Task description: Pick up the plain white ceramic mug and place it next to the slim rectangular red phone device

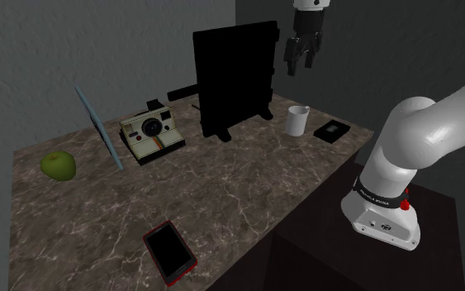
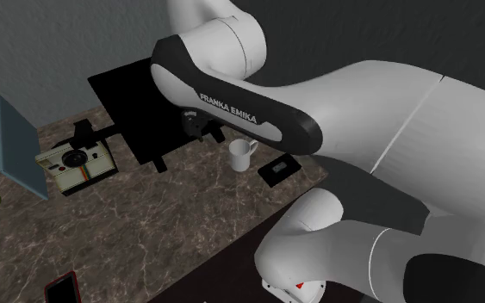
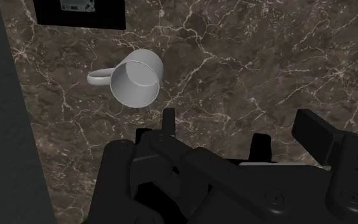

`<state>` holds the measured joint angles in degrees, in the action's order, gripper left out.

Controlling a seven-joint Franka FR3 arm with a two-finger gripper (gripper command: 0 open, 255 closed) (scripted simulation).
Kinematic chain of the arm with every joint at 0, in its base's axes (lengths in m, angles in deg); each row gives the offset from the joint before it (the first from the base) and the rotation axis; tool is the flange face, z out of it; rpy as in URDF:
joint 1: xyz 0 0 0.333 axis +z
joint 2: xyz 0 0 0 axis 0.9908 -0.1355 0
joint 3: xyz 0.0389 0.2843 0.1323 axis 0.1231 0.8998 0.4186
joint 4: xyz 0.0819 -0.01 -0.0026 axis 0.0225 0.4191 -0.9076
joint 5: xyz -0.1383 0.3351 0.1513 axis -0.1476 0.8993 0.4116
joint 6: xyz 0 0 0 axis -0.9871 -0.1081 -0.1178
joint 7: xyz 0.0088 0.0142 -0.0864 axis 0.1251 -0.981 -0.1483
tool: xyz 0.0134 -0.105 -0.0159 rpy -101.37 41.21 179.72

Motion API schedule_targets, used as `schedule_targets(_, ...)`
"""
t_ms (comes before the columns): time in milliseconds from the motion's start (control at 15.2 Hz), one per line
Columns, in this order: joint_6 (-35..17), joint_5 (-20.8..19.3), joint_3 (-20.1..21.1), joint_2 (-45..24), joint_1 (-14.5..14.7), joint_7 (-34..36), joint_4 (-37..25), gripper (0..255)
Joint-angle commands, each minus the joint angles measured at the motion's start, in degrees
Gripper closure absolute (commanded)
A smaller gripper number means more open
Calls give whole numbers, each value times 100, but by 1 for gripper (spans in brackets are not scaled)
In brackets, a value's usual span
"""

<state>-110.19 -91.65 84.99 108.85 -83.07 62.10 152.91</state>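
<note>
A white mug stands upright near the far right corner of the dark marble table, handle to one side. My gripper hangs open well above it, with nothing between its fingers. In the wrist view the mug lies ahead of the gripper and off to the side of one finger, not between the two. The red-edged phone lies flat at the table's near edge, far from the mug. The second exterior view has the mug under my forearm and the phone at the bottom left.
A small flat black device lies close beside the mug. A tall black panel stands to the left of it. An instant camera, a leaning blue-grey board and a green apple sit toward the shoulder view's left.
</note>
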Motion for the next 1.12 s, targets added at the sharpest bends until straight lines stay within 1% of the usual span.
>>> schedule_targets(0, 0, 0, 0, 0, 0, 0, 0, 0)
schedule_targets(528, -1043, -385, -602, -802, -20, -962, 744, 0)
schedule_targets(990, -2067, -687, -1100, -1929, -55, -1777, 1068, 0)
schedule_targets(1056, -2153, -696, -1110, -1956, -60, -1776, 1127, 0)
